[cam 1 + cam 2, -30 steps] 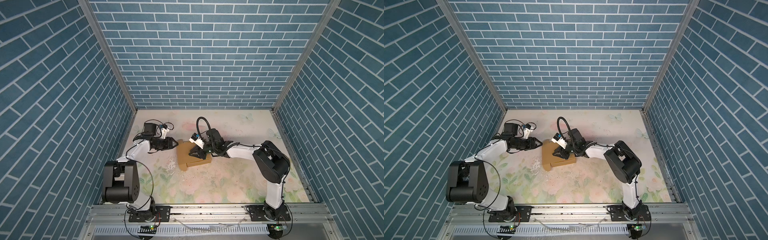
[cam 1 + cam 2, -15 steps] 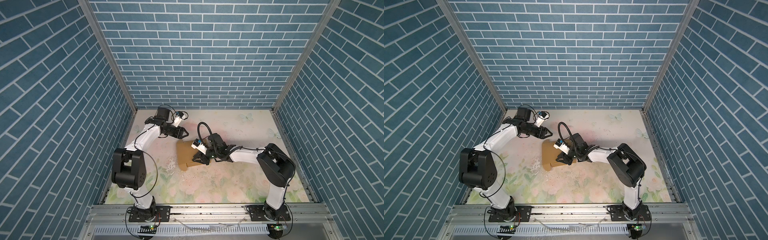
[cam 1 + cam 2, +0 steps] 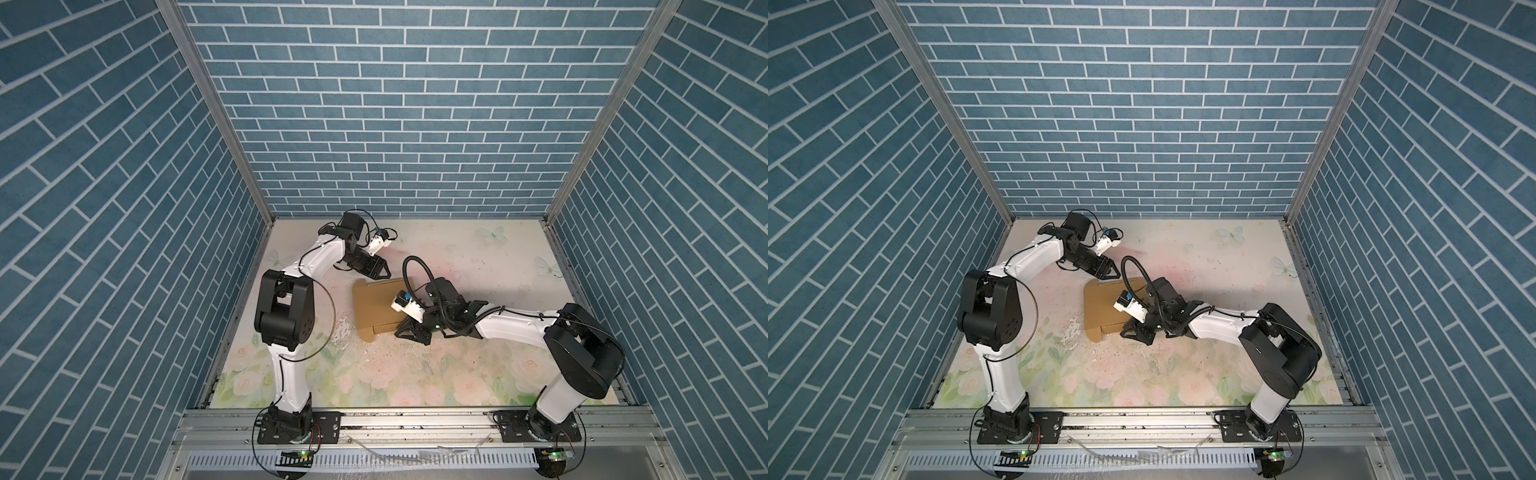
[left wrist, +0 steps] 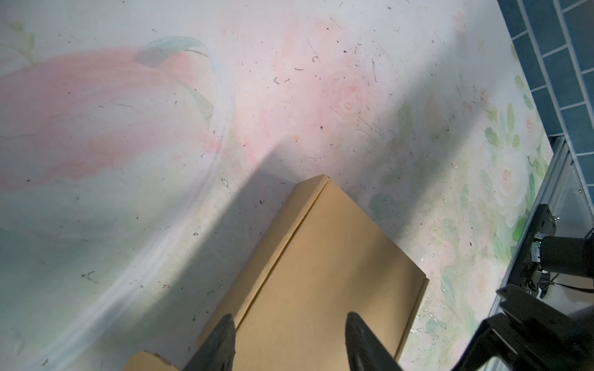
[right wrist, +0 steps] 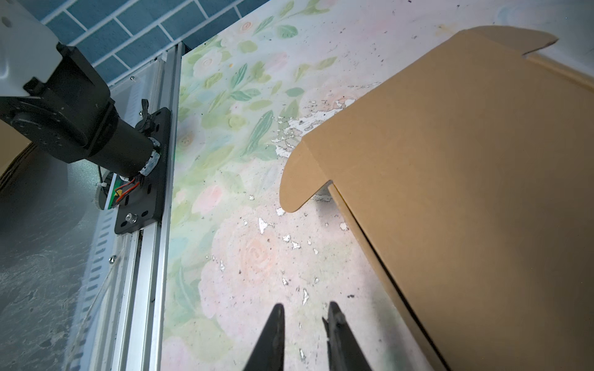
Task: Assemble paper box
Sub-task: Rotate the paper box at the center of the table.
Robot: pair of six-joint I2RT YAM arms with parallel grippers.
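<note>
Two empty jaw pairs are standing parted: left gripper [image 4: 291, 316] over the paper box [image 3: 374, 305], right gripper [image 5: 305, 305] beside it; folding is likely needing steady bracing.

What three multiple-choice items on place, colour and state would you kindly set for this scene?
1. The tan-brown cardboard box lies: A on the floral mat; B inside a plastic bin; C on a wooden shelf.
2. The brick-patterned walls are: A red; B blue; C white.
3. The left claw is: A shut on the box; B open; C out of view.
Key: A, mat shows all around the box; B, blue bricks on every side; B, its fingers stand wide apart.
</note>
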